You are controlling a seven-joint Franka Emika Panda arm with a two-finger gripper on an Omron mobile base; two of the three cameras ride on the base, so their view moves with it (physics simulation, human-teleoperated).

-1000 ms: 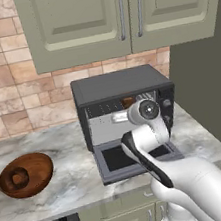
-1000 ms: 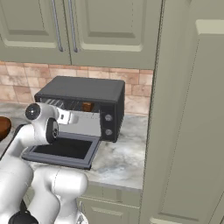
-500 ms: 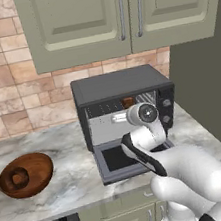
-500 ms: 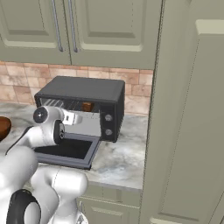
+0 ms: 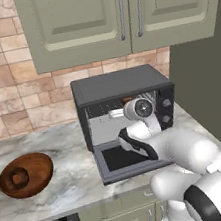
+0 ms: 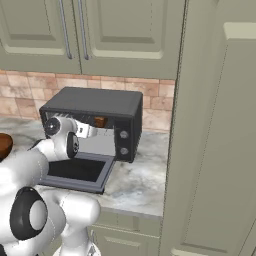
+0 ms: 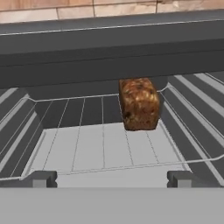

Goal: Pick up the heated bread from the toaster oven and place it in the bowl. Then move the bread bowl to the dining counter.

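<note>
Reaching into the toaster oven (image 5: pixel 121 85) | gripper (image 7: pixel 111 178) released | centre on the heated bread (image 7: pixel 138 103) on the rack, slightly right, then clench.

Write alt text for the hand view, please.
A brown chunk of bread sits on the wire rack inside the open toaster oven, ahead of the open claw, whose two dark fingertips haven't reached it.

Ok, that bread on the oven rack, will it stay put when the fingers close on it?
The bread looks like a blocky chunk with flattish sides, so it probably won't roll. Its crust looks rough and mottled, likely grippy. It's small and probably light, so it may slide along the rack if one fingertip touches first.
</note>
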